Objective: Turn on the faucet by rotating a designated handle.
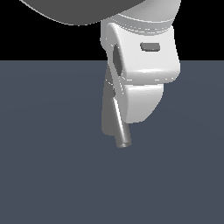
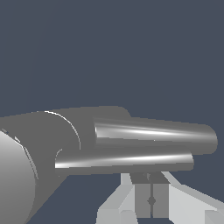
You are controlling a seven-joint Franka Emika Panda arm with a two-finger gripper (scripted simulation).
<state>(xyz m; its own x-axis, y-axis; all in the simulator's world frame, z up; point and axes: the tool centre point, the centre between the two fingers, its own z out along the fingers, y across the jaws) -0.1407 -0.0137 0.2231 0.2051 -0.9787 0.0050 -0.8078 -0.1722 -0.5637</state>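
In the wrist view the grey faucet (image 2: pixel 52 144) lies across the lower half of the frame, with its round cap (image 2: pixel 13 188) at one side. The thick spout (image 2: pixel 166 138) and the thinner handle (image 2: pixel 131 160) run out from the cap side by side. My gripper (image 2: pixel 151 180) is shut, its two pads pressed together with nothing between them. Its tips sit right at the handle's edge, near the rod's outer end. Actual contact cannot be told. In the exterior view the white arm (image 1: pixel 144 74) covers most of the faucet (image 1: pixel 106 118); only a slanted grey tube (image 1: pixel 121 129) and a wider upright grey part to its left show, and the fingers are hidden.
A flat dark blue-grey floor (image 1: pixel 52 175) lies all around the faucet. The arm's big white links hang over the top centre of the exterior view. Nothing else is in sight.
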